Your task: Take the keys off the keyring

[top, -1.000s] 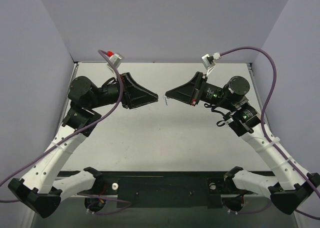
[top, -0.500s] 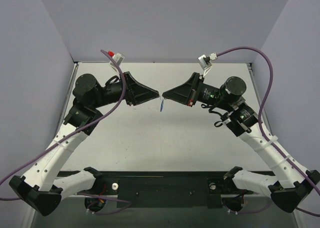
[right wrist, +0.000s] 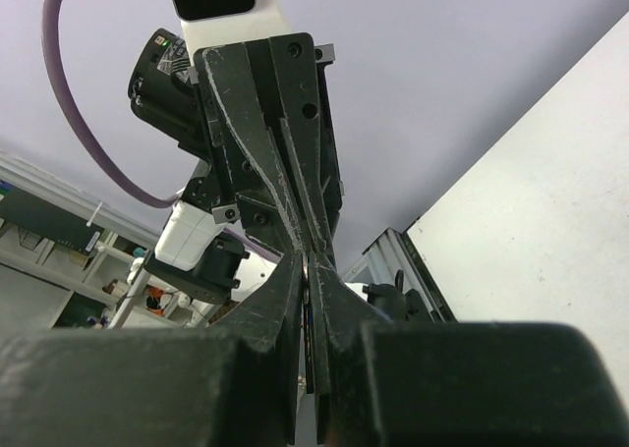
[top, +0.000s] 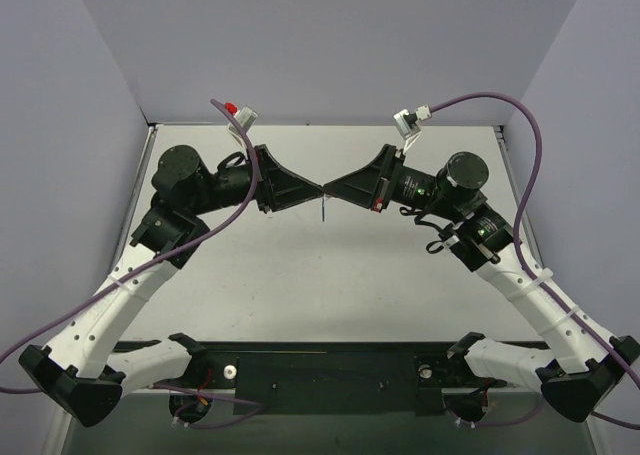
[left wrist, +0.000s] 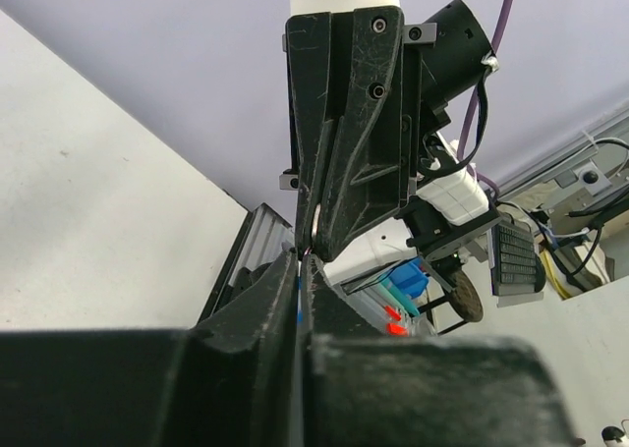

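Note:
In the top view my left gripper [top: 318, 188] and right gripper [top: 329, 189] meet tip to tip above the middle of the table. A thin blue-silver sliver of the keyring [top: 324, 209] hangs just below the tips; I cannot tell key from ring there. In the left wrist view my left gripper [left wrist: 302, 260] is shut, with a thin blue strip [left wrist: 297, 292] in the slit, and the right gripper [left wrist: 339, 172] points straight at it. In the right wrist view my right gripper [right wrist: 310, 260] is shut on a thin dark edge-on piece [right wrist: 311, 305], facing the left gripper [right wrist: 285, 172]. No key is clearly visible.
The pale table [top: 330, 275] lies well below both grippers. Grey walls stand on the left, right and back. Purple cables [top: 530, 145] arc off both wrists. The black base rail [top: 320, 370] runs along the near edge.
Both grippers have closed the gap and now touch tip to tip; they were a little apart a second ago. The hanging sliver has swung from under the right tip to under the joint.

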Motion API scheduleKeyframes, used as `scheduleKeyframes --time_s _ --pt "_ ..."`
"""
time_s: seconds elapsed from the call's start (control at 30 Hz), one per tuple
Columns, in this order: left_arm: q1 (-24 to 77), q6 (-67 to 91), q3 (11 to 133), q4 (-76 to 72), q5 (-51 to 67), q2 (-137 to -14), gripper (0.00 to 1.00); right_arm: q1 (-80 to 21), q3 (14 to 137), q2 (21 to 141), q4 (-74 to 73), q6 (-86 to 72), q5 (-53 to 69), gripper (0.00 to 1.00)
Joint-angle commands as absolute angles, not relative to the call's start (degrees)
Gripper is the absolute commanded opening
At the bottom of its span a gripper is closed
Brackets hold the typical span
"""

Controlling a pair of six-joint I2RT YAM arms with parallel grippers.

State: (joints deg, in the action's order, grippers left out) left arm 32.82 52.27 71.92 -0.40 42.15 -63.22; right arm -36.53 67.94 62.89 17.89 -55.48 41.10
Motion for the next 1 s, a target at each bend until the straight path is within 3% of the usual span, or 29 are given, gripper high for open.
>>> scheduleKeyframes --time_s 0.0,0.07,0.23,0.6,0.97 --pt "33.7 51.3 74.3 -1.1 41.8 -63.3 0.06 -37.7 70.0 63.4 22.2 -55.0 41.1 0.00" --pt "33.9 52.4 73.9 -2.4 41.9 -63.3 0.00 -37.9 69.9 63.3 22.1 -54.8 41.0 0.00" --pt "35.1 54.0 75.2 -0.8 37.7 -63.4 0.00 -38.1 70.5 63.5 20.0 -53.5 38.4 0.00" --pt "44.6 63.6 67.6 1.8 -2.2 -56.1 0.00 -40.7 75.1 66.4 8.2 -47.6 19.3 0.00" --pt "56.0 72.2 62.7 -1.0 -26.3 -55.1 0.00 -43.5 78.8 71.1 1.8 -43.9 7.5 0.00"
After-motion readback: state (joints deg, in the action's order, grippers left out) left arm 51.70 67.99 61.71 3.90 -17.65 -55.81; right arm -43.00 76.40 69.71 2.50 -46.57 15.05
